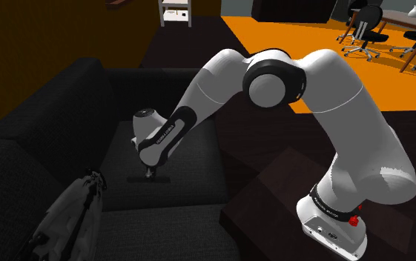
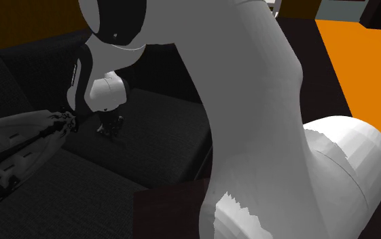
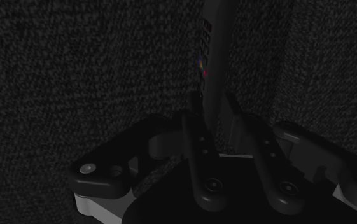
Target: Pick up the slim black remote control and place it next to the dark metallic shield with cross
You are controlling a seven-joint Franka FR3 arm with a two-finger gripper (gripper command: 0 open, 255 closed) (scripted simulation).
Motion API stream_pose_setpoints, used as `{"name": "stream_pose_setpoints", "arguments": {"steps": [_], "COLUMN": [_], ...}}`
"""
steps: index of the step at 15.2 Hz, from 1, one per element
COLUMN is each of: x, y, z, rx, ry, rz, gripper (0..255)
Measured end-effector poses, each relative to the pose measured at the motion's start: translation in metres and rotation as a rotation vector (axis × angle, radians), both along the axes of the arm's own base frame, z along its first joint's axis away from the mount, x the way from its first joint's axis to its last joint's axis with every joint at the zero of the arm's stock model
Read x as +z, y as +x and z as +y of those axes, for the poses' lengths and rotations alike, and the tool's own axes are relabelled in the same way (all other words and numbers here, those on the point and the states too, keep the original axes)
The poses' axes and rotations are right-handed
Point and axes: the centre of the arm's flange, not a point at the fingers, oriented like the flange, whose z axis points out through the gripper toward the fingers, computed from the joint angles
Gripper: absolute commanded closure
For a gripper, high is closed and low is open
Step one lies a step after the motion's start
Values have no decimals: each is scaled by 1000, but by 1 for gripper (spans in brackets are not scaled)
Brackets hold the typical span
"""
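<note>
1. The remote (image 3: 214,57) stands on its narrow edge on the seat cushion (image 1: 187,159) of the dark sofa (image 1: 43,126). It is slim and black, with a few small coloured spots along one side.
2. The gripper (image 3: 214,109) stands straight down over one end of it. Its fingers (image 3: 193,130) clasp its front and back, as far as the wrist view lets me judge. The rest of the remote reaches away from the hand.
3. In my judgement the step in hand is the lift. The grasp is near one end and not at the middle, so the long free part may tip down when it leaves the cushion. Lift slowly and straight up, with firm pressure, and check that the remote does not turn between the fingers.
4. Rise enough that the free end clears the soft fabric before any sideways move, because the fabric could catch it.
5. The shield (image 1: 73,215), drawn pale grey with dark parts, lies on the sofa near the remote, toward the shoulder view's lower left. Carry the remote that way, low and gently.
6. Set it down on bare cushion just beside the shield, not on top of it. Open the fingers only when the remote rests steadily.
</note>
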Motion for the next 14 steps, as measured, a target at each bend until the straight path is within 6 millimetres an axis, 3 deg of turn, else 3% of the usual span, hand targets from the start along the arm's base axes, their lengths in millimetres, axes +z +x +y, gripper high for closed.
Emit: {"name": "stream_pose_setpoints", "arguments": {"steps": [6, 7, 13, 14], "x": [-2, -3, -6, 0], "y": [1, 1, 1, 1], "z": [1, 1, 0, -1], "rx": [1, 1, 0, 0], "ry": [3, 2, -1, -1], "rz": [-4, -3, 1, 1], "gripper": [255, 0, 0, 0]}}
